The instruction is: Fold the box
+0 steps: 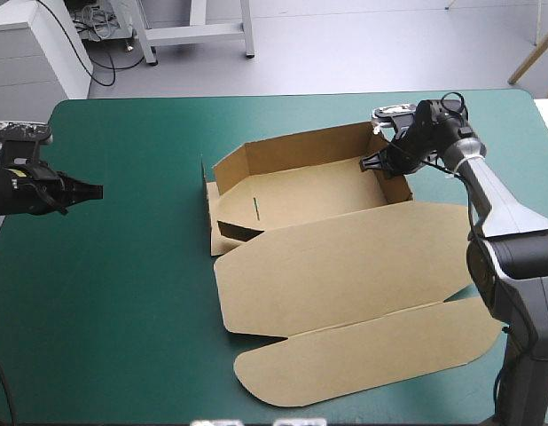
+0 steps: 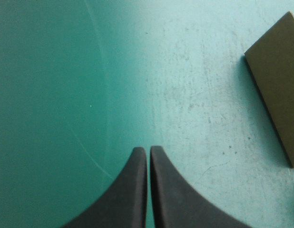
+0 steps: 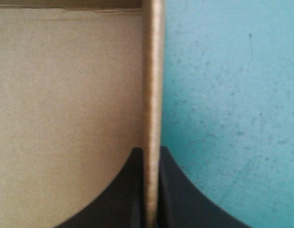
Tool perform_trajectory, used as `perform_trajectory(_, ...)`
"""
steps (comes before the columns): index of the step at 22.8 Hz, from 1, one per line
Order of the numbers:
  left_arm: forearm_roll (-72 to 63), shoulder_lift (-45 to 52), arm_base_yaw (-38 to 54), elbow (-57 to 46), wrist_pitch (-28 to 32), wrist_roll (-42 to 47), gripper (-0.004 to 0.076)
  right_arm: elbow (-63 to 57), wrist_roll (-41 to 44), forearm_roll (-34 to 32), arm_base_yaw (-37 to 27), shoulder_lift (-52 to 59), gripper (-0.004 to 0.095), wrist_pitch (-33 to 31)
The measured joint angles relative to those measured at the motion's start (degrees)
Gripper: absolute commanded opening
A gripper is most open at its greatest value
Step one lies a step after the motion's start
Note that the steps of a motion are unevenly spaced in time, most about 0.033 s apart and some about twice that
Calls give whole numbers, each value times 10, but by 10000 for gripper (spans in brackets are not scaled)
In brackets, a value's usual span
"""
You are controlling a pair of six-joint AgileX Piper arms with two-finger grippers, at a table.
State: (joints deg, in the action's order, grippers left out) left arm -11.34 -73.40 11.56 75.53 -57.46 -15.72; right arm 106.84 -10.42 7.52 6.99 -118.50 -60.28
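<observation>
Brown box (image 1: 318, 257) mid-table: an open tray, walls raised, lid flat.

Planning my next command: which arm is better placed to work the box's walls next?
Right. The right claw is shut on the box's end wall, one finger inside, one outside. The left claw is shut over bare teal-green cover, well apart from the box.

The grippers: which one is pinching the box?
The right gripper: its black fingers are shut on an upright side wall of the brown box. The left gripper is shut on nothing, over bare teal-green cover, apart from the box.
</observation>
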Motion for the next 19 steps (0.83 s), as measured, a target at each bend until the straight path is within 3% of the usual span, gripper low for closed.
perform_trajectory(9,1,0,0,0,-8,0,-2,28,2,7,-37,28,-19,-81)
perform_trajectory(14,1,0,0,0,-11,0,-10,33,14,46,-86,152,-19,-95)
perform_trajectory(16,-6,0,0,0,-20,-4,4,5,10,55,-86,199,-19,-99)
perform_trajectory(19,-67,0,0,0,-37,-40,111,-78,-1,62,-86,268,-20,-104)
